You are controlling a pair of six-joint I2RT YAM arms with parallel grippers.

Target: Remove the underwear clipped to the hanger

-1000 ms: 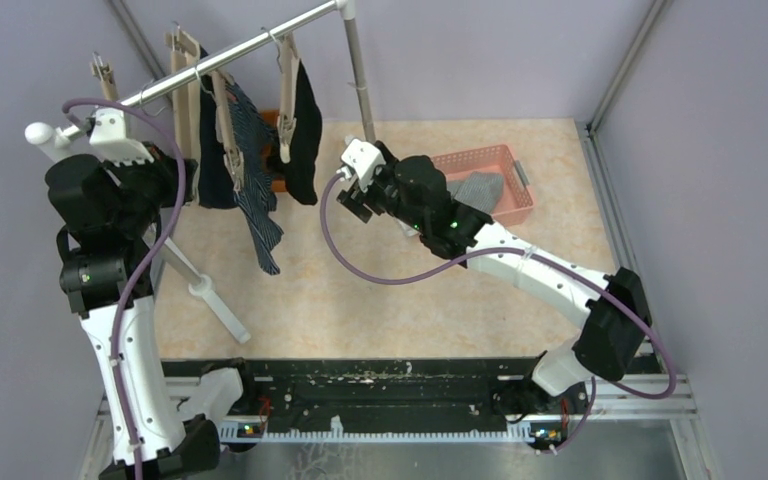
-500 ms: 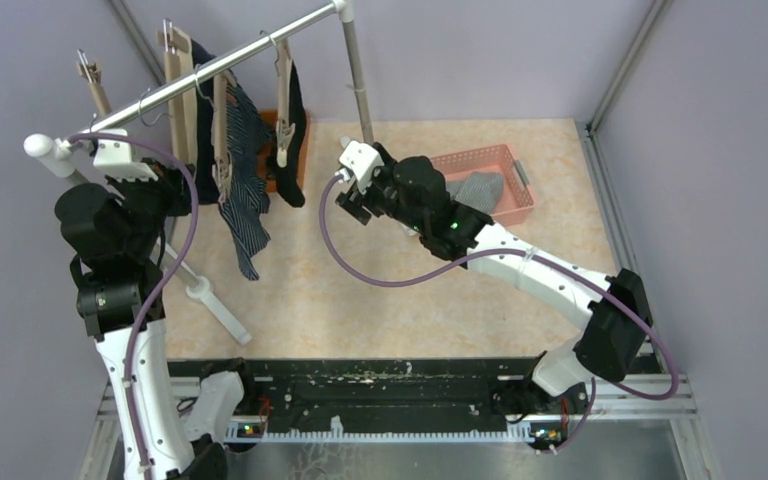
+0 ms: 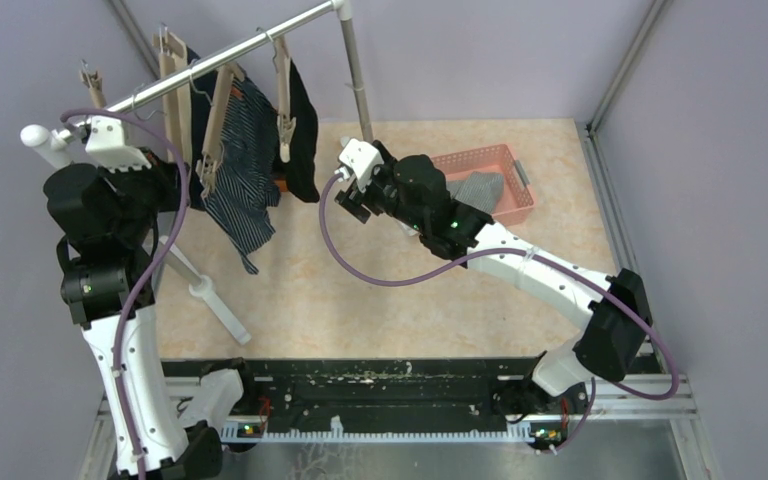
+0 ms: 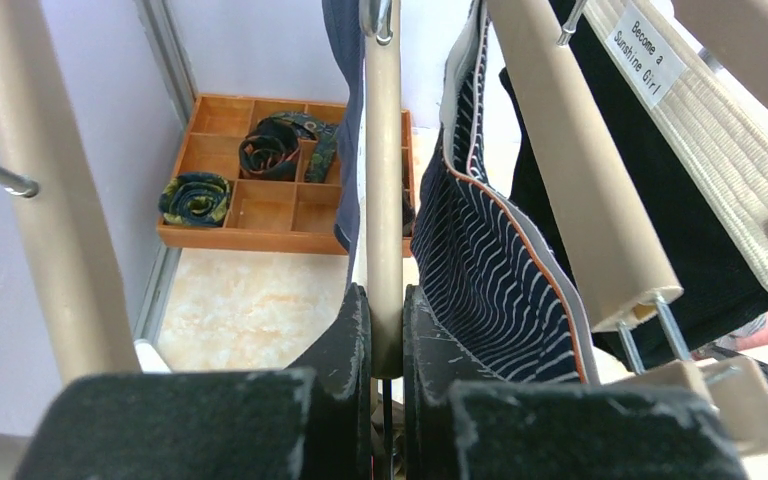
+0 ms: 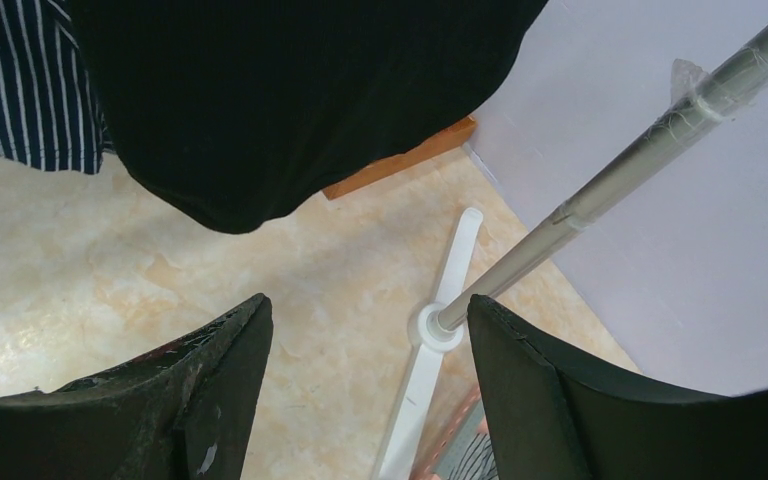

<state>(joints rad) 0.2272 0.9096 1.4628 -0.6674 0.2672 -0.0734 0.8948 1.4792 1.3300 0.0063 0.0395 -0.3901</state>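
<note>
Upper left of the overhead view: the left pincer (image 4: 385, 320) is clamped shut on the tan bar of a hanger (image 4: 383, 180), and I can't tell if any cloth is caught in there too. Just right of that bar hangs the striped underwear (image 4: 505, 270), navy with thin pale lines, clipped up top and dangling free under the rail (image 3: 260, 40). Next over is the black underwear (image 3: 303, 150), hanging from its own clips. The right pincer (image 5: 368, 310) sits just below and right of the black pair, fingers spread wide and holding nothing. It all looks light, floppy and stretchy, so I'd guess it bunches and swings, with only the clips putting up a fight. I'd pinch a thick fold near the bottom hem and pull down steadily, since a thin edge could slip out. Far right on the counter (image 3: 410, 290) is a pink basket (image 3: 485, 158).
</note>
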